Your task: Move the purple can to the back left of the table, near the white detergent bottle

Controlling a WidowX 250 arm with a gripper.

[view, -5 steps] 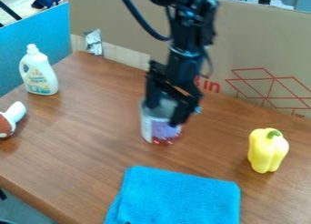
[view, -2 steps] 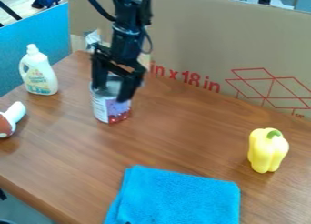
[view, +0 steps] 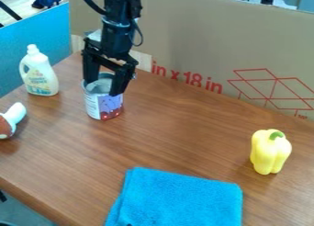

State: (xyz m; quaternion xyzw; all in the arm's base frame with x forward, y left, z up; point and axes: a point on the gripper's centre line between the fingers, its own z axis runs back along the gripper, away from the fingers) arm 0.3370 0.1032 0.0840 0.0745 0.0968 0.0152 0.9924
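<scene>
Can point(view: 102, 101): upright cylinder, open at the top, grey inside; white label with a purple panel, red along its lower edge
Can's place: far left, right of the detergent bottle point(view: 40, 76)
Gripper point(view: 105, 86): holding the can, fingers wide apart

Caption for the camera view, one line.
Black gripper at an open-topped can; blue cloth and yellow pepper share the wooden table.

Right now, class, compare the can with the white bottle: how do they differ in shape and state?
The can is a straight-sided cylinder, whereas the bottle has a side handle and narrows towards its top. The can's top is open; the bottle's is capped. The black hand grips the can, while the bottle stands apart from it. Both carry labels.
</scene>
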